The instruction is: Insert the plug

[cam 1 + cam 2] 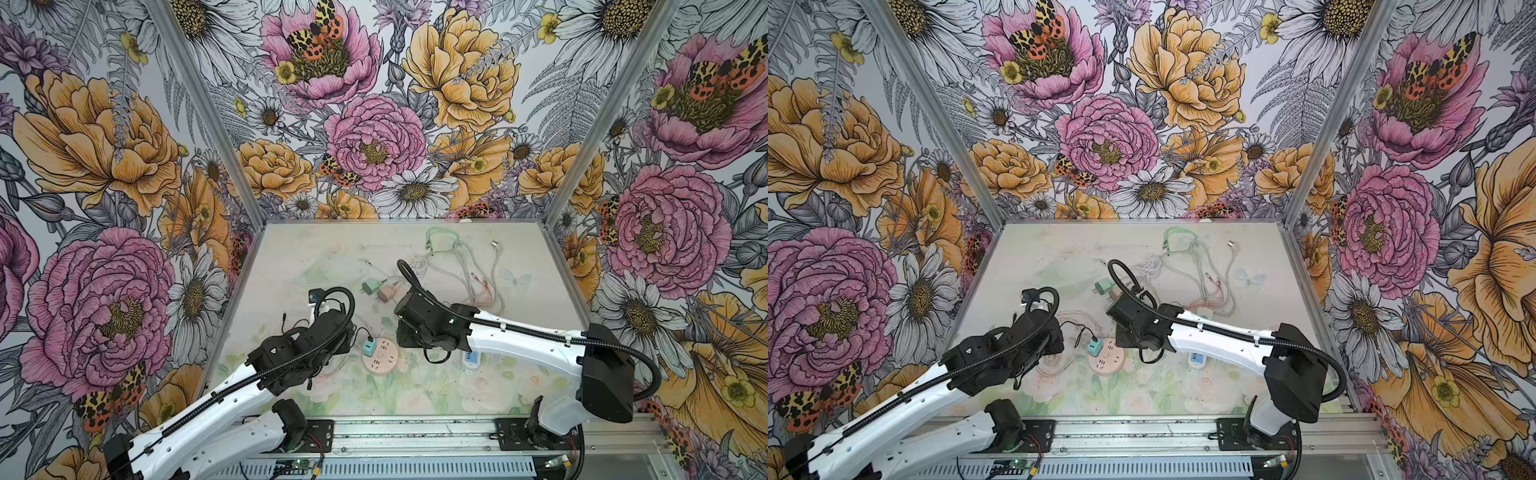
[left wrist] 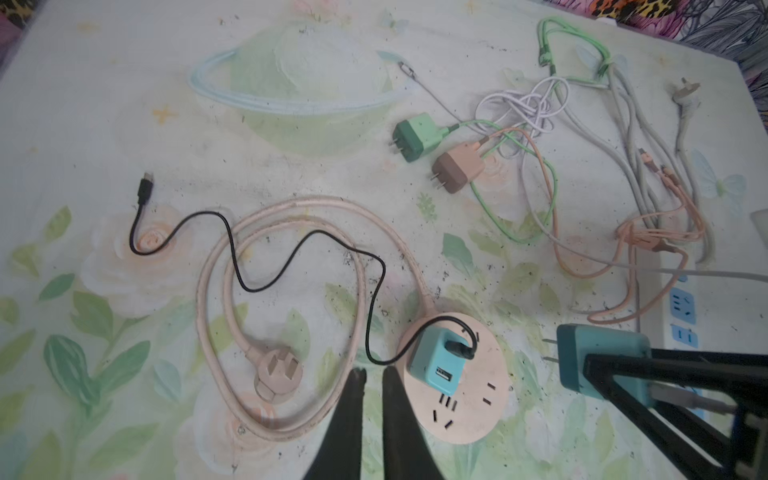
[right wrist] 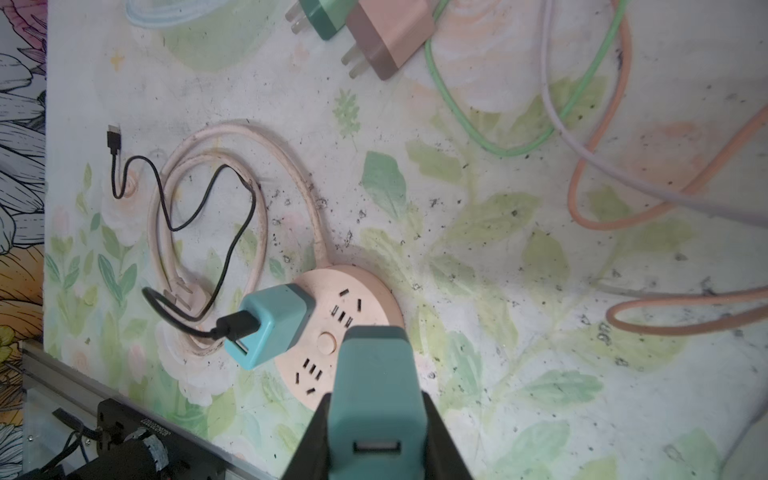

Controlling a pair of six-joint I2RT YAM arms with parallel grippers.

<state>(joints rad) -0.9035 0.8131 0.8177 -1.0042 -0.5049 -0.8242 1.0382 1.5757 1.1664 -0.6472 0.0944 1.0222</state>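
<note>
Now the right gripper is clamped on the teal rectangular plastic charger plug, whose prongs point at the round peach-pink socket disc just beside it (a light-blue cube charger is plugged in there); the left gripper hangs near the disc, fingers nearly together, empty

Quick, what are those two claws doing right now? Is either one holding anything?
Left gripper: closed, holding nothing.
Right gripper: closed on the teal charger.

Soft, even light; wrist views perhaps hazy.
</note>
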